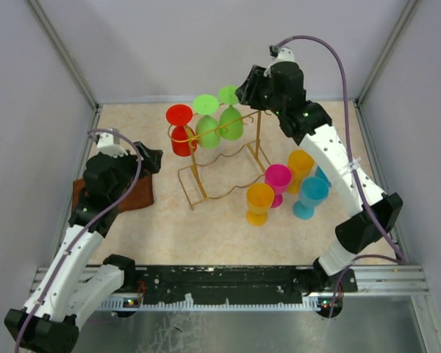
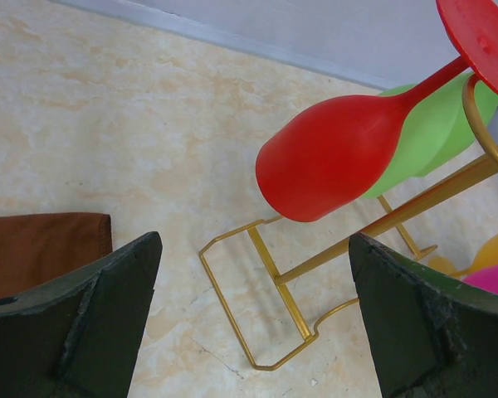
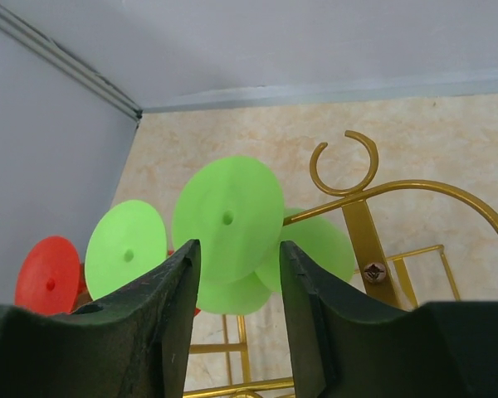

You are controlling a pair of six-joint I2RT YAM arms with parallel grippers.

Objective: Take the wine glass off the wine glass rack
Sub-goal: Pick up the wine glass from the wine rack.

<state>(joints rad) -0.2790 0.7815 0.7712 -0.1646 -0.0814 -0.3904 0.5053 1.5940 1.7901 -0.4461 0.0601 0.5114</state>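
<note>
The wine glass [image 3: 228,217], frame centre, looks light, slick plastic, best gripped at its stem; right gripper [image 3: 236,253] and left gripper [image 2: 256,249] both gape.

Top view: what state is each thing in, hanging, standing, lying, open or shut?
wine glass rack, standing upright.
red wine glass, hanging upside down on rack.
two green wine glasses, hanging upside down on rack.
loose coloured glasses, standing upright beside rack.
brown cloth, lying flat.
left gripper, open, empty.
right gripper, open, empty.
</note>
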